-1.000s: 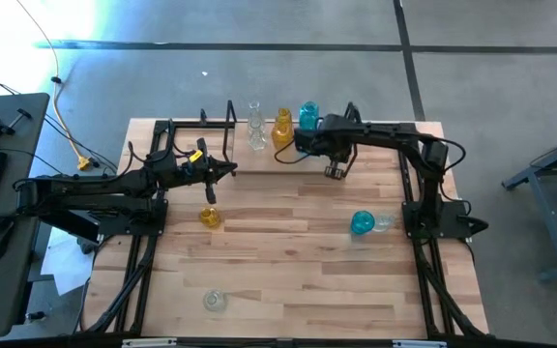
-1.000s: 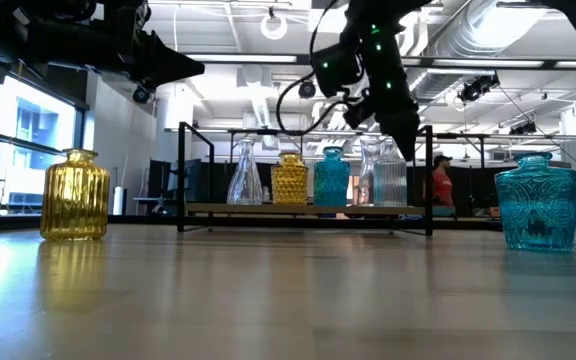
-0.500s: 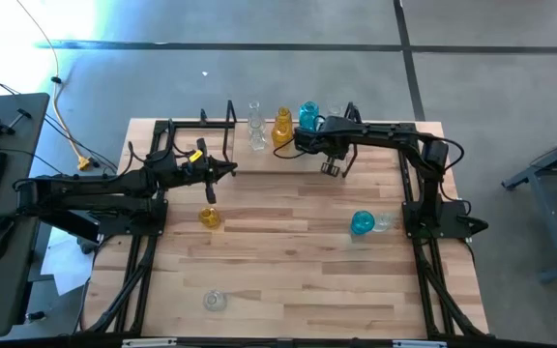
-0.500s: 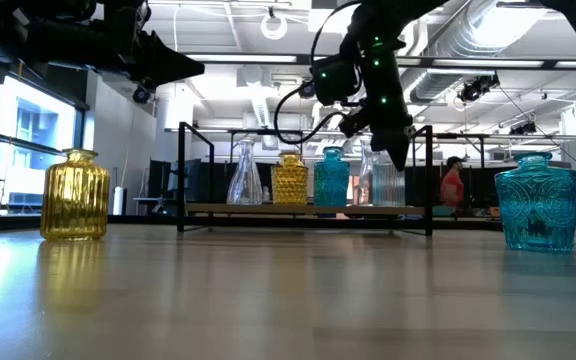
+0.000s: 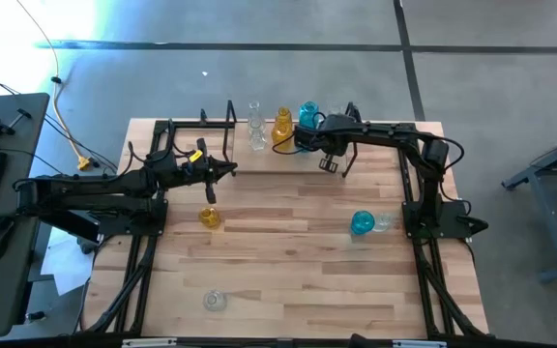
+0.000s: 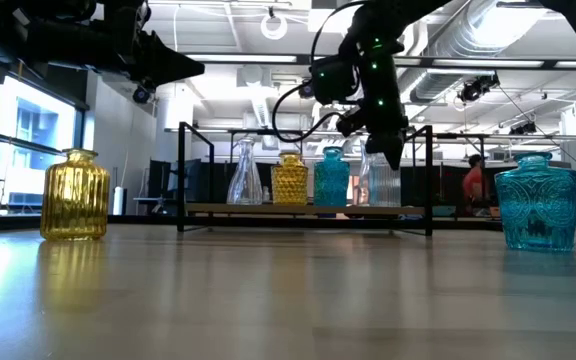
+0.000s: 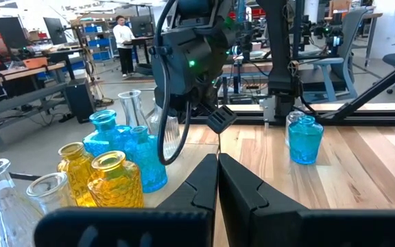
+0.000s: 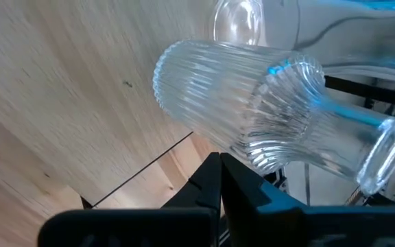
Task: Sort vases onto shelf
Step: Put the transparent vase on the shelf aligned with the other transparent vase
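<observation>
Right gripper (image 5: 332, 166): hangs above the table just in front of the shelf's right end, its fingers (image 8: 218, 180) pressed together, holding nothing.
Ribbed clear vase (image 8: 266, 123): directly ahead of the right fingertips, apart from them, standing on the shelf; in the low view it shows just behind the right gripper (image 6: 386, 150).
Shelf (image 6: 308, 209): along the table's far edge, its black frame rising on either side of the right fingers in the low view.
Vases on the shelf: a clear vase (image 6: 244, 173), an amber vase (image 6: 290, 179) and a teal vase (image 6: 331, 177) stand in a row beside the ribbed one, on the side away from the right arm's base.
Left gripper (image 5: 228, 168): raised over the table's left half, its fingers (image 7: 214, 182) closed against each other and empty.
Yellow vase (image 5: 209, 217): on the tabletop, near and below the left fingers.
Teal vase on the table (image 5: 361, 223): well apart from the right fingers, near that arm's base, touching a small clear vase (image 5: 382, 221).
Clear vase at the near edge (image 5: 215, 301): well apart from both grippers.
</observation>
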Action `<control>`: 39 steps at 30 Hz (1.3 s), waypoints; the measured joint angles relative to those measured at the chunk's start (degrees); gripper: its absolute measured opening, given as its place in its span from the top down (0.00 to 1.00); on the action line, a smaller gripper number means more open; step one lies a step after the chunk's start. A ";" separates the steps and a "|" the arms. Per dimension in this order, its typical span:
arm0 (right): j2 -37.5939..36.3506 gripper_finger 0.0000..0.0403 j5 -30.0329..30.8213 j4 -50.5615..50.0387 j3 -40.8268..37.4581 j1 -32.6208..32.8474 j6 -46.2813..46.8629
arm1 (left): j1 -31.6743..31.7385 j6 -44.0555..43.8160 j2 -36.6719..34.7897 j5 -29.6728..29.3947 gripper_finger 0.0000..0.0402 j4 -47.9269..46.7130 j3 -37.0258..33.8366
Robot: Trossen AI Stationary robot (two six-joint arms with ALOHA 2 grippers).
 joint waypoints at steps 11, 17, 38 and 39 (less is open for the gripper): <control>-0.07 1.00 -0.94 -0.54 1.84 1.34 0.09 | 0.01 0.01 0.01 0.02 0.99 0.00 0.00; -1.00 1.00 -7.55 -4.91 8.44 6.34 3.13 | 0.00 0.00 0.01 0.02 0.99 0.00 0.00; -29.30 1.00 -26.82 4.22 -17.24 45.92 63.30 | 0.02 -0.40 0.00 1.27 0.99 -1.29 0.00; -30.69 1.00 -26.69 2.37 -17.74 47.61 67.53 | 0.02 -0.40 0.01 1.27 0.99 -1.15 0.00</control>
